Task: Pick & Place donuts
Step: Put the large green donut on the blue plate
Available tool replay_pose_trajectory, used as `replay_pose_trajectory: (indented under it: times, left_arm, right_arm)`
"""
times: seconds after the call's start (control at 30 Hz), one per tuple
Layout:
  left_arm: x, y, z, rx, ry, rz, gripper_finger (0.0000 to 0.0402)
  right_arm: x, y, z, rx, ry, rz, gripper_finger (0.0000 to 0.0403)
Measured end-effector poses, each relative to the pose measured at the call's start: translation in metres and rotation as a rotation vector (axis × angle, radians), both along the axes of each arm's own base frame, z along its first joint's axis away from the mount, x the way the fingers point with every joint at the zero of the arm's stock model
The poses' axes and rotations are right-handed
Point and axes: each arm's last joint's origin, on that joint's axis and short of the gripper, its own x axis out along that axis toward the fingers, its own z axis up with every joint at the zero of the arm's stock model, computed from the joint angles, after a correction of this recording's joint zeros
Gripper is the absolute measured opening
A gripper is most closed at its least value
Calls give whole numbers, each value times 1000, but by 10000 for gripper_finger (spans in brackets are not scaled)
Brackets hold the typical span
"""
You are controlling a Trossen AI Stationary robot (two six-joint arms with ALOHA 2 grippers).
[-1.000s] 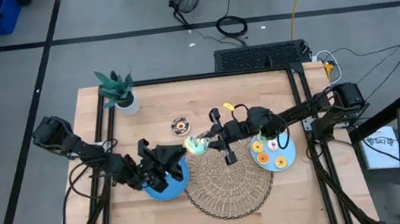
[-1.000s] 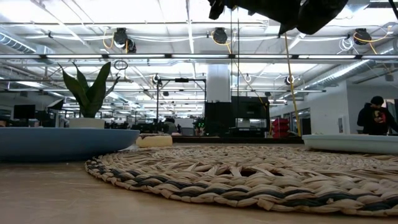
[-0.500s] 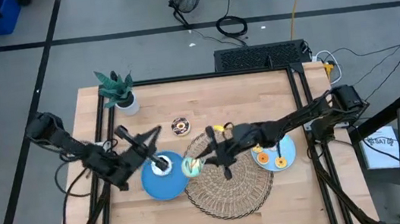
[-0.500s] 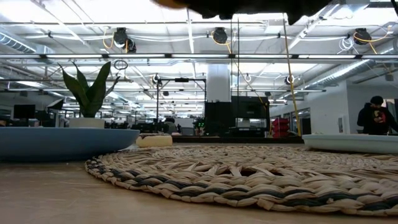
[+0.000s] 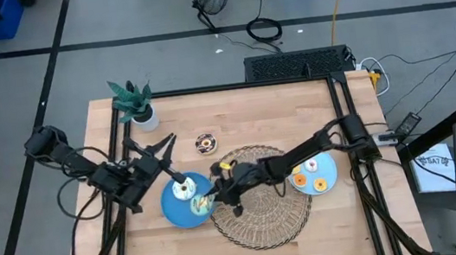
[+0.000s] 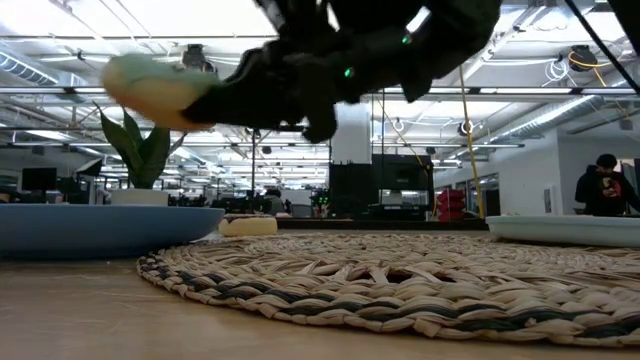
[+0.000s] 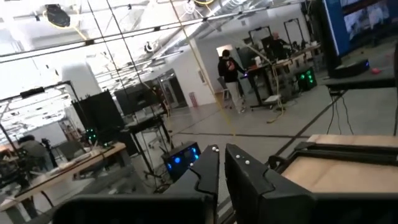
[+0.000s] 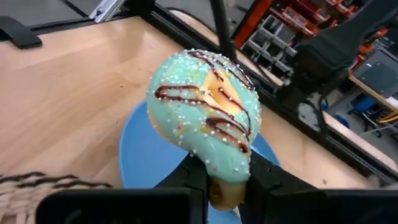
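The right tool [image 8: 225, 177] is pinched on a green donut [image 8: 205, 117] with brown stripes and white sprinkles. Its wrist view shows the icing well. From above, that donut [image 5: 203, 203] is only a small pale spot, held over the rim of the blue plate [image 5: 173, 212] by the woven mat [image 5: 265, 214]. In the low view it is a blurry green lump [image 6: 150, 88] high up, and how the tool grips it is hard to make out.

The left tool [image 7: 222, 163] has its two fingers almost together, with nothing between them. From above it [image 5: 170, 139] is lifted over the surface [image 5: 234, 109], away from the blue plate.

A white donut [image 5: 183, 190] lies on that plate. A brown donut [image 5: 205, 142] lies alone on the wood. Small donuts [image 5: 306, 177] sit on the second plate [image 5: 327, 167], half hidden by the right arm. The low view cannot see inside either plate.
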Motion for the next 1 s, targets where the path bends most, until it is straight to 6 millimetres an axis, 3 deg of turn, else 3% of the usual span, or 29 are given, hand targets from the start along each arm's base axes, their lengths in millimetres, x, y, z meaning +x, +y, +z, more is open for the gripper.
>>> replay_pose_trajectory:
  times: [0.27, 0.47, 0.73, 1.0]
  left_arm:
    - [4, 4, -2, -3, 20, 28, 5]
    - [7, 5, -4, -1, 33, 37, 23]
    - [9, 7, -4, -10, 24, 43, 56]
    - [8, 7, -4, -12, 24, 43, 44]
  right_arm:
    - [17, 4, -40, 20, 79, 41, 40]
    - [17, 4, -43, 29, 96, 37, 49]
    - [17, 4, -43, 49, 100, 25, 139]
    - [18, 2, -40, 84, 89, -76, 228]
